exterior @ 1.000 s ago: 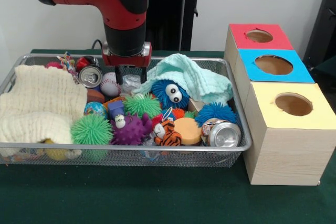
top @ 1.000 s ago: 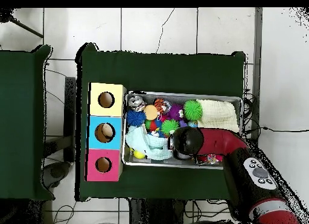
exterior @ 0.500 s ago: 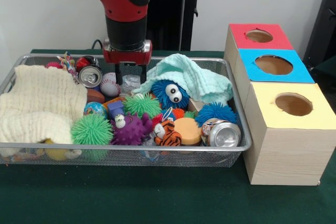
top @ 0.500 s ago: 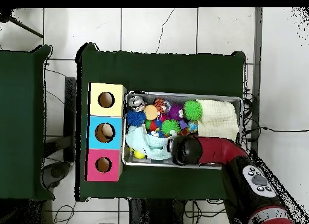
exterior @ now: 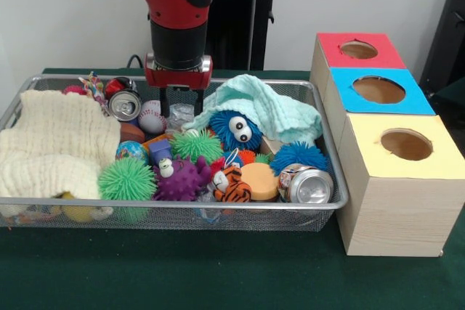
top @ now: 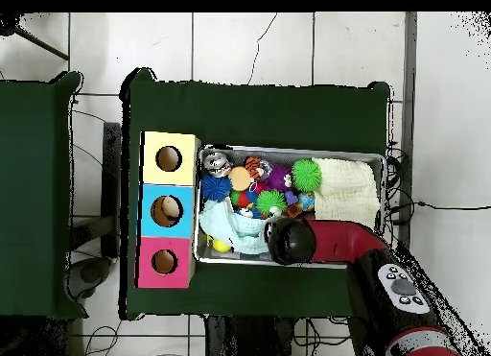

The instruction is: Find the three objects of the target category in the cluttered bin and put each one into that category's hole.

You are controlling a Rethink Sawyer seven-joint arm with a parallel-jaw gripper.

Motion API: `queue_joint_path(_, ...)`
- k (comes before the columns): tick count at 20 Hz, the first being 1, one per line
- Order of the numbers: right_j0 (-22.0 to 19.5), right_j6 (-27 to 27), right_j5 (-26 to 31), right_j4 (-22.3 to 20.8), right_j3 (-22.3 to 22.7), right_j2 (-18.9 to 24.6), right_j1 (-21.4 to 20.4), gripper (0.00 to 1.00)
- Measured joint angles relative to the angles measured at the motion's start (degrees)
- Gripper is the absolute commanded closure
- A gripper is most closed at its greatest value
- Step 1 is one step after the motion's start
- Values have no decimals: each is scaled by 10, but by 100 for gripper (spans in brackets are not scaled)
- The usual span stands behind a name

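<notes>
The silver wire-mesh bin is full of toys and cloths, and it also shows in the overhead view. My gripper hangs over the bin's back middle, open and empty. Its fingers hang just above a clear crumpled wrapper, between a baseball and a mint cloth. In the overhead view the arm's wrist hides the gripper. Three wooden boxes with holes stand beside the bin: red top, blue top, yellow top.
In the bin lie a cream cloth, a blue fuzzy ball with eyes, green spiky balls, a purple spiky toy, a tiger toy, an orange disc and two cans.
The arm has turned a little. The gripper stays open and empty. Nothing in the bin has moved.
</notes>
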Motion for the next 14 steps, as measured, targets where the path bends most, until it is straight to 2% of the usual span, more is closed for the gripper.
queue_joint_path(14, 11, 0, -8, 0, 0, -10, 0, 0)
